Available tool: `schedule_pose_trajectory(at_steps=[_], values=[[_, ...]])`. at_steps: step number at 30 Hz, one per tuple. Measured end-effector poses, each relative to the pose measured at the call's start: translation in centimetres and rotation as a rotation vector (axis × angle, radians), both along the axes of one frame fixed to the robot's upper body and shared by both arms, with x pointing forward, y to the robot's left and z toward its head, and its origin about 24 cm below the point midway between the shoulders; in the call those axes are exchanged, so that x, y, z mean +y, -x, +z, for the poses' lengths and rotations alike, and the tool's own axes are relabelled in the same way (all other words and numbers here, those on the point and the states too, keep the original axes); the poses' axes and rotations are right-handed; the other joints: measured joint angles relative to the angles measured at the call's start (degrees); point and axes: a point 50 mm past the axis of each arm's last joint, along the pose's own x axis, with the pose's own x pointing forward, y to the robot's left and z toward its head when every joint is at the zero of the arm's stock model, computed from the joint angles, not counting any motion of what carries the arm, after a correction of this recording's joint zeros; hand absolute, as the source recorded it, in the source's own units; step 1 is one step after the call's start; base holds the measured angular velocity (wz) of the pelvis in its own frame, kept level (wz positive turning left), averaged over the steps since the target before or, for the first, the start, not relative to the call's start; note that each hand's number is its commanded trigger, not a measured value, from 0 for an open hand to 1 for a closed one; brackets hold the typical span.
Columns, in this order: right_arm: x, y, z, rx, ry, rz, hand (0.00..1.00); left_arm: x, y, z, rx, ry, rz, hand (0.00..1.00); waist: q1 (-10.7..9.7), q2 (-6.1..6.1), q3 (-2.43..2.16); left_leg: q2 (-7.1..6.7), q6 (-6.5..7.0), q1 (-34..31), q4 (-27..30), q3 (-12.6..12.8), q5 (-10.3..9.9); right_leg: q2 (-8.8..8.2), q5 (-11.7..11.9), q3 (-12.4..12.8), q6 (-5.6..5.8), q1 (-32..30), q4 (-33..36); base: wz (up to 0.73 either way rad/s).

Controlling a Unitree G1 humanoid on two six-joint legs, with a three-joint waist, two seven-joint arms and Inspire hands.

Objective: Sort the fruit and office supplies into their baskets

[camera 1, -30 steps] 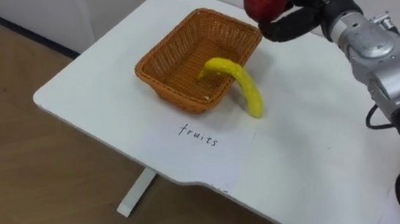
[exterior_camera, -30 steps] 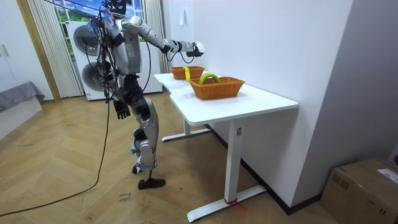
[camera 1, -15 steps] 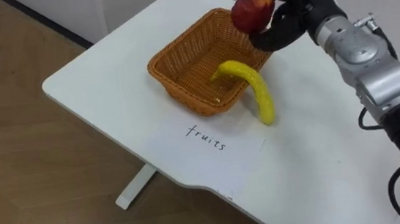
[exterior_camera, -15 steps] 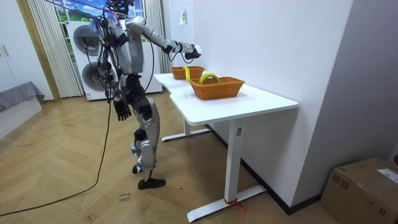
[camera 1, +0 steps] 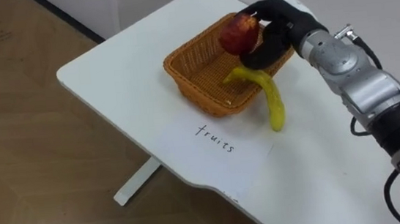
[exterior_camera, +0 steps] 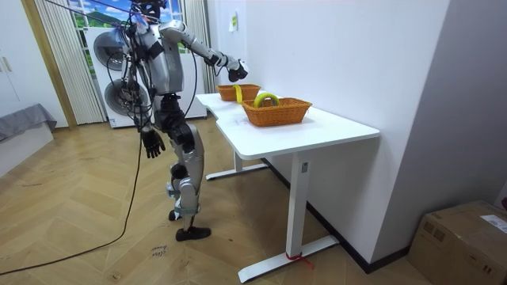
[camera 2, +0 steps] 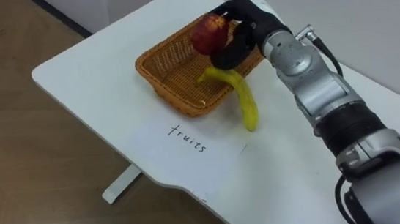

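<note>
A round red apple (camera 1: 237,35) hangs over the 2 o'clock corner of the woven orange wicker basket (camera 1: 190,86), clamped in the robot's black right hand (camera 1: 280,25). A curved yellow banana (camera 1: 266,94) drapes over the basket's rim at 4 o'clock, so the fruit sorting looks partly done, with the apple not yet released. The left hand (exterior_camera: 150,142) dangles by the hip, its fingers loose.

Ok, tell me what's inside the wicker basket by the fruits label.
One end of the banana lies inside the basket, the rest over its rim. The right hand holds an apple above, covering the far corner.
</note>
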Motion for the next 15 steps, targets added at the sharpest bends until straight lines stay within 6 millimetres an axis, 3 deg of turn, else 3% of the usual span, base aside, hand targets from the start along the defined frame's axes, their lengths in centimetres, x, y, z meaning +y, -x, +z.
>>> schedule_pose_trajectory(at_steps=[2, 5, 6, 7, 8, 15], values=[[-0.01, 0.00, -0.01, 0.000, 0.000, 0.000, 0.82, 0.10, 0.06, 0.03, 0.003, 0.002, -0.002, 0.00, 0.0, 0.18, 0.13, -0.08, -0.20, 0.0, 0.1, -0.1, -0.1, -0.03, 0.0, 0.0, 0.00, 0.0, 0.0, 0.00], [-0.01, 0.00, -0.01, 0.000, 0.000, 0.000, 0.56, 0.11, 0.10, 0.02, 0.007, 0.003, -0.002, 0.00, 0.0, 0.47, 0.33, -0.32, -0.25, -0.2, 0.4, -0.5, -0.2, -0.05, 0.0, 0.0, 0.00, 0.0, 0.0, 0.00], [-0.01, 0.00, -0.01, 0.000, 0.000, 0.000, 0.29, 0.11, 0.11, 0.02, 0.008, 0.003, -0.002, 0.00, 0.0, 0.52, 0.36, -0.33, -0.24, -0.2, 0.5, -0.6, -0.2, -0.05, 0.0, 0.0, 0.00, 0.0, 0.0, 0.00], [-0.01, 0.00, -0.01, 0.000, 0.000, 0.000, 0.20, 0.12, 0.13, 0.02, 0.010, 0.002, -0.001, 0.00, 0.0, 0.58, 0.38, -0.35, -0.16, -0.3, 0.7, -0.6, -0.2, -0.05, 0.0, 0.0, 0.00, 0.0, 0.0, 0.00], [-0.01, 0.00, -0.01, 0.000, 0.000, 0.000, 0.00, 0.12, 0.14, 0.02, 0.011, 0.002, -0.001, 0.00, 0.0, 0.61, 0.37, -0.38, -0.04, -0.3, 0.8, -0.7, -0.2, -0.04, 0.0, 0.0, 0.00, 0.0, 0.0, 0.00], [-0.01, 0.00, 0.00, 0.000, -0.001, 0.000, 0.00, 0.16, 0.11, 0.03, 0.011, 0.001, -0.002, 0.00, -0.1, 0.59, 0.25, -0.36, 0.06, 0.1, 0.9, -0.6, -0.2, -0.05, 0.0, 0.1, 0.02, 0.2, 0.0, 0.00]])
